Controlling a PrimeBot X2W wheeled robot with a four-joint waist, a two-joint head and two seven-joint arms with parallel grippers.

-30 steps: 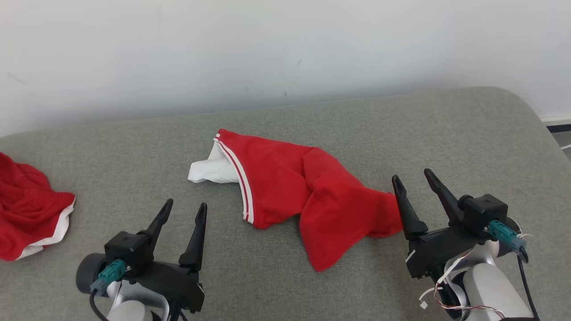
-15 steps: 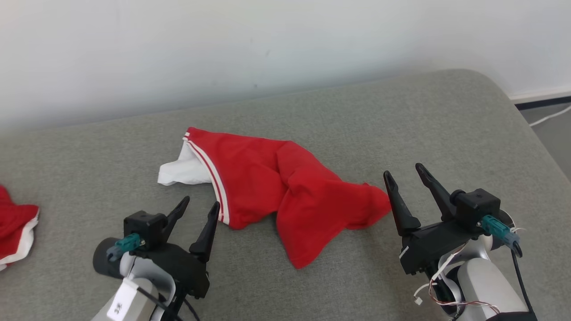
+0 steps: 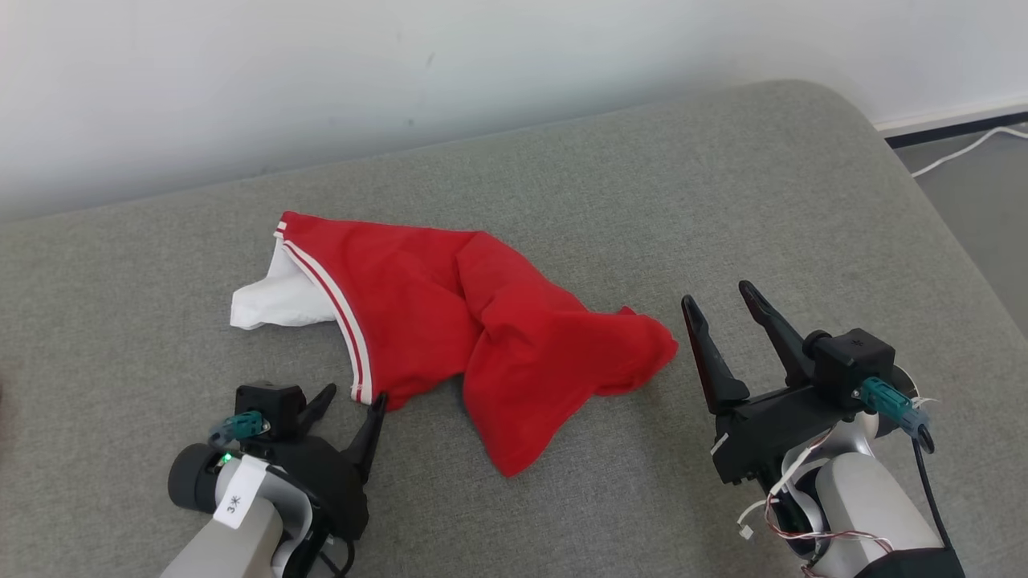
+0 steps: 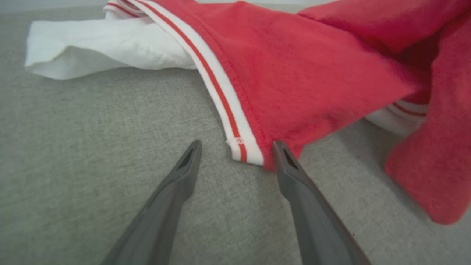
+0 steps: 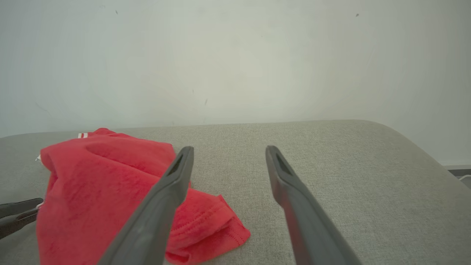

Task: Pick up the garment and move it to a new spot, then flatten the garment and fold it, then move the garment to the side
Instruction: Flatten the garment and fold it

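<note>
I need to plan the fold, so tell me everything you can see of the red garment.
The red garment looks like soft knit cloth, with a white band carrying red stripes along one edge and a white inner part poking out on the left. It lies crumpled and twisted, unfolded, on the grey cushion. The open left gripper brackets its striped corner; contact is unclear.

A broad grey woven-fabric cushion point(image 3: 723, 185) with a rounded corner spreads beneath and ahead of the left gripper point(image 3: 354, 393) and the right gripper point(image 3: 716, 293). Past both grippers' tips rises a plain white wall point(image 3: 482, 64). Beyond the right gripper's outer side, a thin white cable point(image 3: 960, 152) crosses grey floor point(image 3: 988, 209) below a dark baseboard strip point(image 3: 948, 132).
</note>
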